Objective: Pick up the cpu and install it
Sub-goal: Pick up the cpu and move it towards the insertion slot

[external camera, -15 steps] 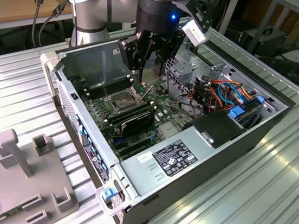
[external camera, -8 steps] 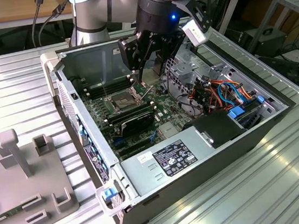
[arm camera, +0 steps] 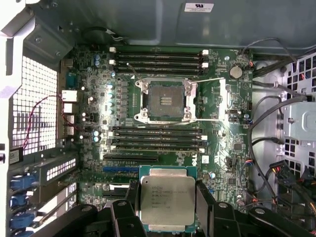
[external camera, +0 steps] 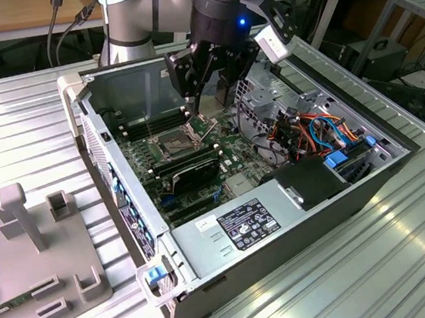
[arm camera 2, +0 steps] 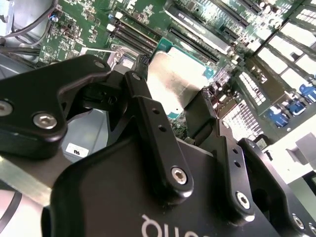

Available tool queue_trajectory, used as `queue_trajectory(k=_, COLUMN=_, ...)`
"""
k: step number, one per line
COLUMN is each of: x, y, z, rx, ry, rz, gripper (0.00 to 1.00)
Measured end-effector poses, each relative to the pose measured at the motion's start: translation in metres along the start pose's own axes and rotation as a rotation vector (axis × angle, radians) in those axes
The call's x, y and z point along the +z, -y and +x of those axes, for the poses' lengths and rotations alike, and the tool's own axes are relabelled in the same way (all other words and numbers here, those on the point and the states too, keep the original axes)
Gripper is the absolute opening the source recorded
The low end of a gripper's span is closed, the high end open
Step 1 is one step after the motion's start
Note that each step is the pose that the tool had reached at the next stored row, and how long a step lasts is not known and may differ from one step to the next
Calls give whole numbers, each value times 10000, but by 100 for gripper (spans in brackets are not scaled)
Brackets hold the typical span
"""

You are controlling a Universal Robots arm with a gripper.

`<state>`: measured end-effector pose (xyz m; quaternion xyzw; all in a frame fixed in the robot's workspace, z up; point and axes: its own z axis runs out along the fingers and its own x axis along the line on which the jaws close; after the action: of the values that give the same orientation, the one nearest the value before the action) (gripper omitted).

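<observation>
Right, gripper (arm camera: 167, 196) clamped on the cpu (arm camera: 167, 202), held flat between its fingers. Open socket (arm camera: 167, 101) sits lower, offset sideways, not directly underneath.

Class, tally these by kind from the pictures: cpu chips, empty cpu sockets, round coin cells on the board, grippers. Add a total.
cpu: 1
empty socket: 1
round coin cell: 1
gripper: 1, jaws closed on the cpu
Total: 4
</observation>
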<state>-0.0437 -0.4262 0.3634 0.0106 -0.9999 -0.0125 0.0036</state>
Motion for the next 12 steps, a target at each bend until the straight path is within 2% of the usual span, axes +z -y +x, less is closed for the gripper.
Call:
queue_trajectory(k=5, x=46, y=-105, z=-3, rx=0, ry=0, rz=1, gripper=55)
queue_trajectory(k=12, x=206, y=-238, z=-11, rx=-1, ry=-1, rz=1, gripper=55)
